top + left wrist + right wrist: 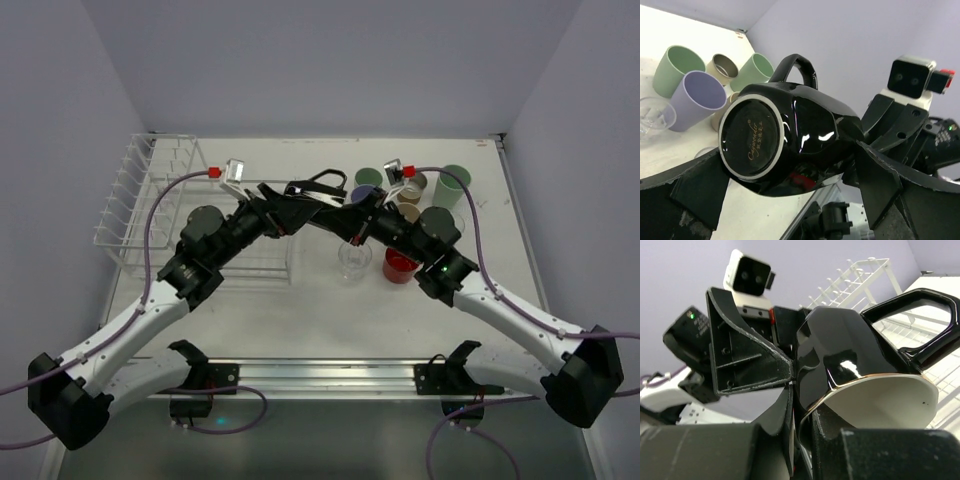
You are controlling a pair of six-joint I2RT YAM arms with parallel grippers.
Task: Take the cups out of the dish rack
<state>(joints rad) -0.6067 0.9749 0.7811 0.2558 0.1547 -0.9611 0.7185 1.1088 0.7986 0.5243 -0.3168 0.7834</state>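
Black mug (805, 125): base left wrist, interior right wrist.

White table (300, 320), loaded at both ends.
Dish rack (140, 200) far left; cups (452, 186) clustered far right, some perhaps lying tipped.

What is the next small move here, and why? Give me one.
Probably draw the left gripper straight back off the black mug. Its jaws stand wide around the mug's base, while the right gripper looks pinched on the wall by the rim, so the mug seems to hang from the right arm alone.
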